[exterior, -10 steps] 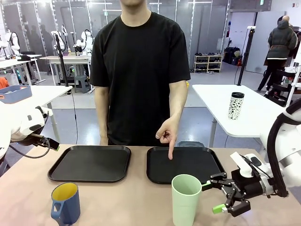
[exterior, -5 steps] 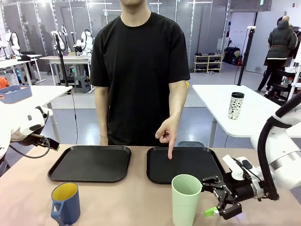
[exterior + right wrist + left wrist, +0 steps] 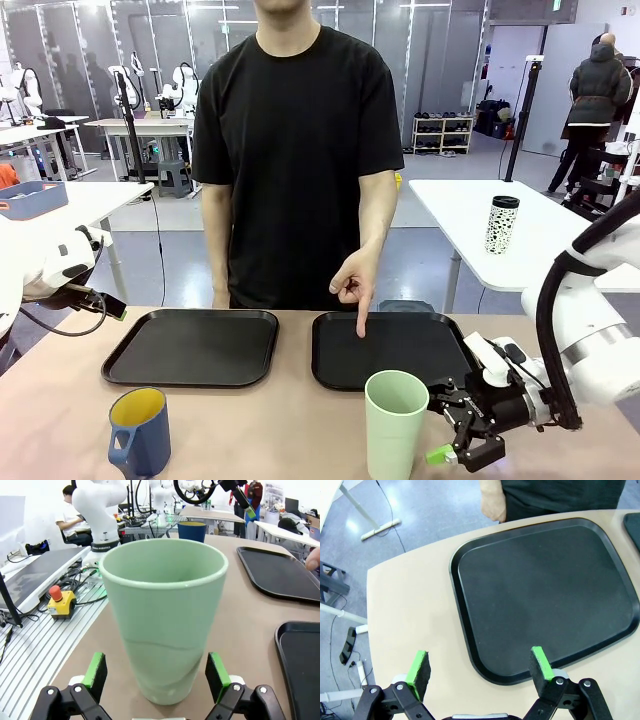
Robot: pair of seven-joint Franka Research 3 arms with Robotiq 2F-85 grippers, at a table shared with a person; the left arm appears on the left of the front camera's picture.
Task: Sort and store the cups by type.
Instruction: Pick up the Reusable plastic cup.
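**Right hand lined up on green tumbler, grasp pending**

Right hand sits released, low at the worktop near edge, fingers spread on either side of the mint-green tumbler; in the right wrist view the tumbler stands upright between the green pads, not yet pinched. Step in hand looks like the approach to grasp. Next move likely calls for closing on the tumbler wall, lifting, then carrying it to the right tray, where the person's finger points.

Blue mug with yellow inside stands upright at the near left, well apart, untouched. Left hand hangs released beside the left tray, holding nothing.

Obstacles: the person's hand over the right tray's far-left part could crowd the placement. Speckled lidded tumbler on a far table, not involved.
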